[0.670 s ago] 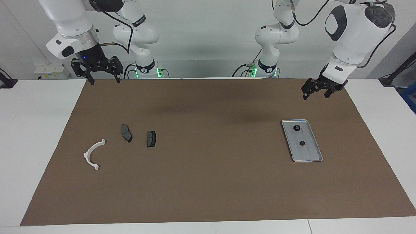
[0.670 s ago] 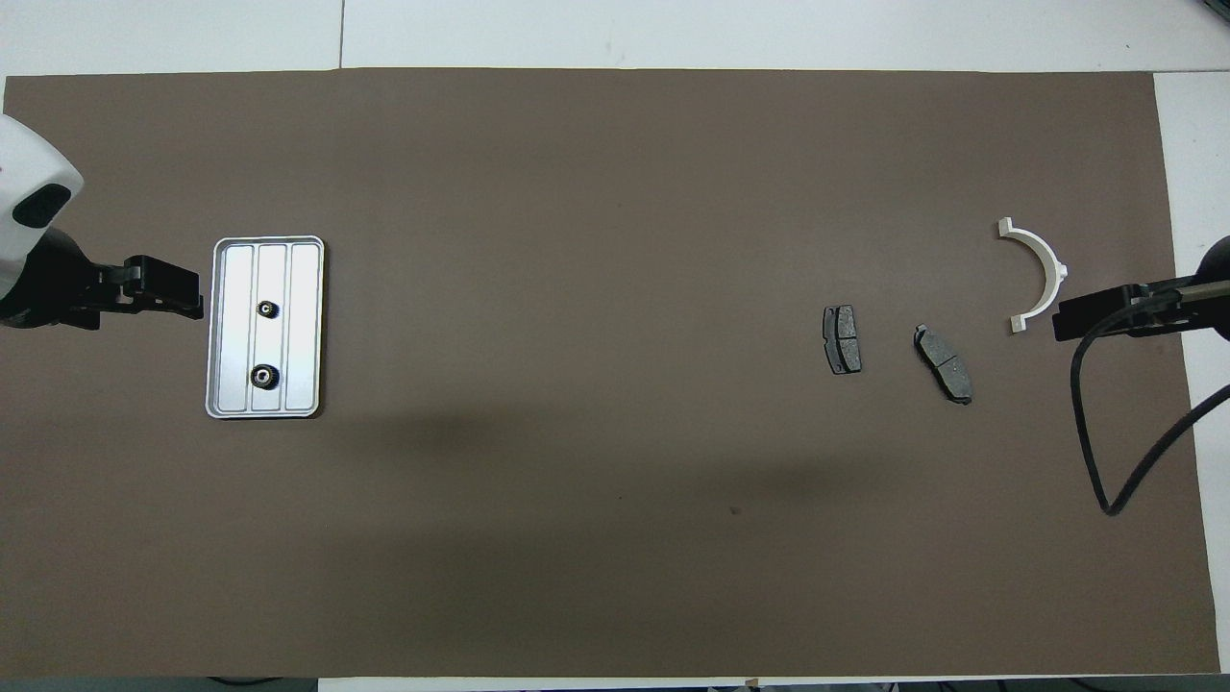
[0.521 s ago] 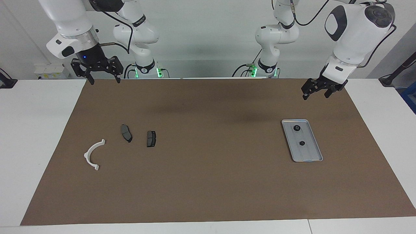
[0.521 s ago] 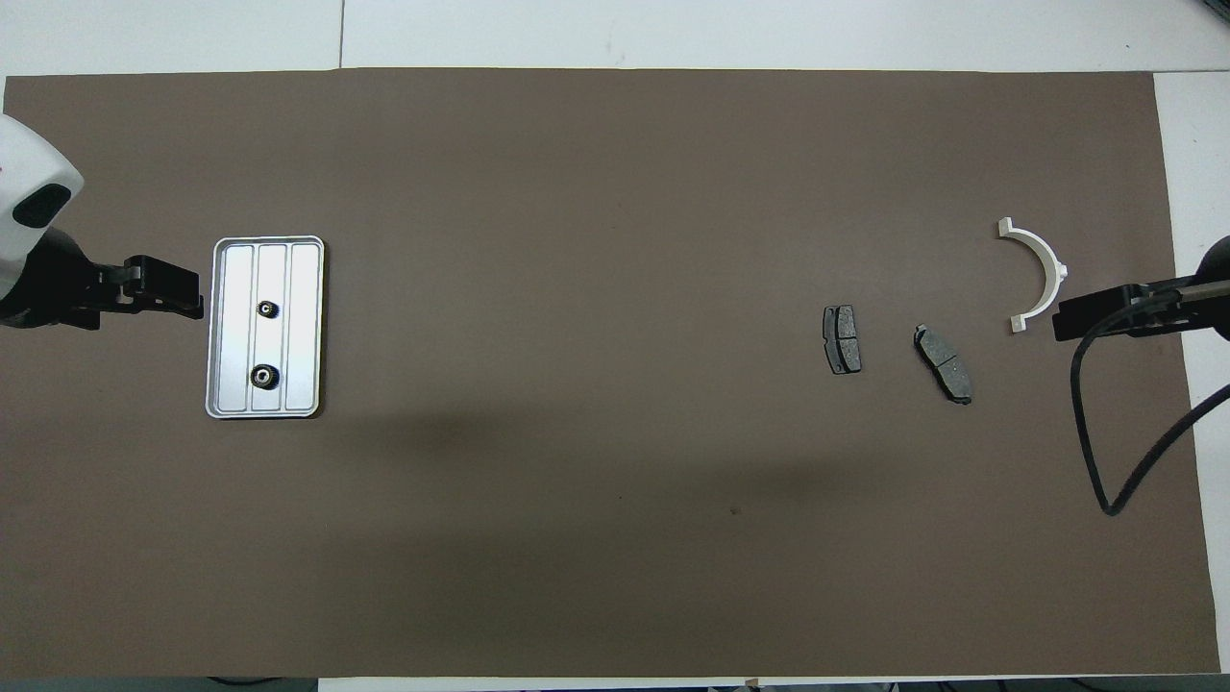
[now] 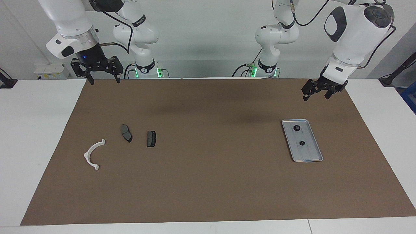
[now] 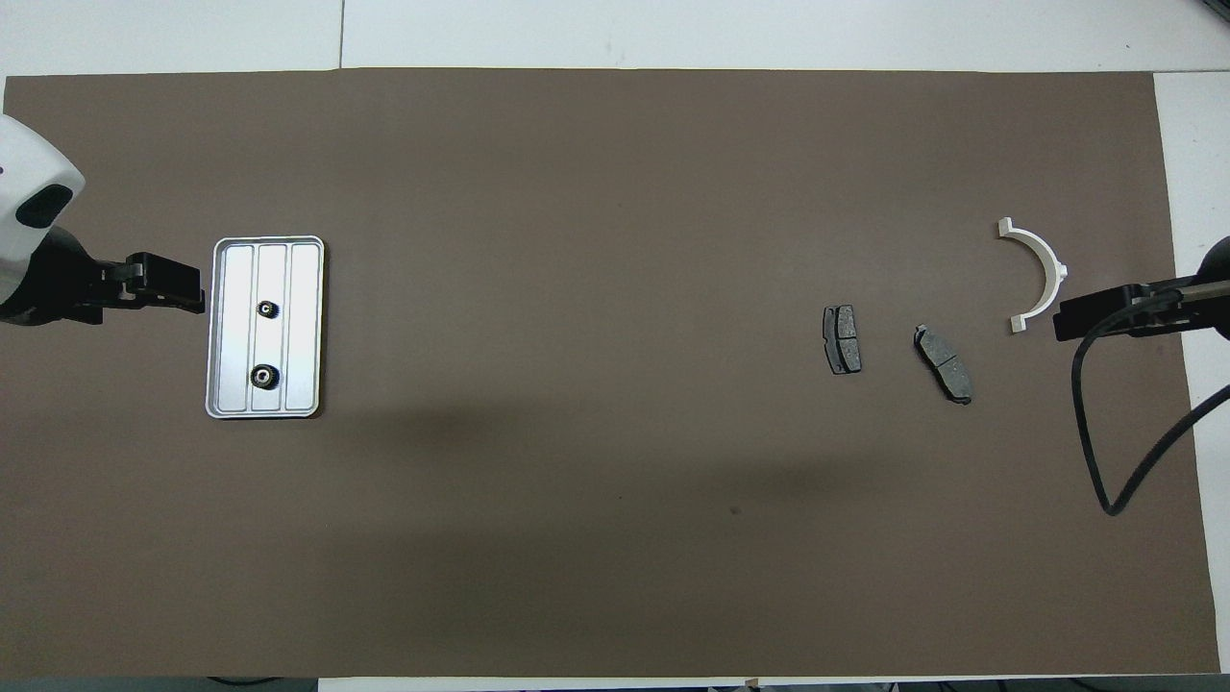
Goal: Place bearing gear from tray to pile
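The silver tray (image 5: 310,152) lies on the brown mat toward the left arm's end; it also shows in the overhead view (image 6: 303,327). Two small black bearing gears lie in it, one (image 5: 296,128) (image 6: 268,308) and another (image 5: 302,143) (image 6: 262,377). The pile lies toward the right arm's end: a white bracket (image 5: 87,152) (image 6: 1047,258) and two dark brake pads (image 5: 126,133) (image 5: 151,138). My left gripper (image 5: 316,95) (image 6: 178,293) hangs open and empty over the mat beside the tray. My right gripper (image 5: 104,80) (image 6: 1081,319) hangs open and empty over the mat's edge by the bracket.
The brown mat (image 5: 211,182) covers most of the white table. A black cable (image 6: 1105,452) loops down from the right arm over the mat's edge.
My left gripper has shifted very slightly beside the tray. The right arm and all the parts have not moved.
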